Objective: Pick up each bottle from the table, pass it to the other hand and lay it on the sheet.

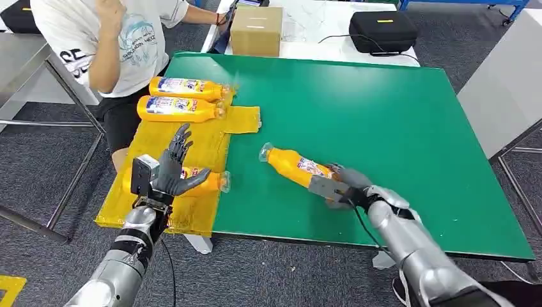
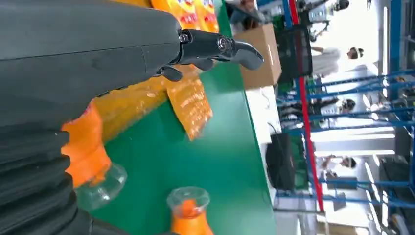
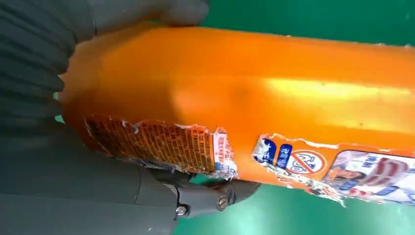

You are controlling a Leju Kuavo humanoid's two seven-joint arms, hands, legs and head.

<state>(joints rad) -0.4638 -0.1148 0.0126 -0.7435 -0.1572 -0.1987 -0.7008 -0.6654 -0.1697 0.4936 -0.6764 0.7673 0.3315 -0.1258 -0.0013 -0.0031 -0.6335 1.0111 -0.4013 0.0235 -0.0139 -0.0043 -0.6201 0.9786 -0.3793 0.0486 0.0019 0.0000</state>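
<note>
Three bottles already lay on the yellow sheet; the right hand gripped the fourth bottle, unpassed, while the left hand hovered open.

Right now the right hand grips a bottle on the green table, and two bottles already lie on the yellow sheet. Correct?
Not quite: three bottles lie on the yellow sheet, per the head view. The third lies behind the left hand. The right hand does grip its bottle.

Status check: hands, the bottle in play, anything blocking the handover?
Right hand grips orange bottle by its base on green table. Left hand open above yellow sheet. Three bottles already on sheet; person beside it.
</note>
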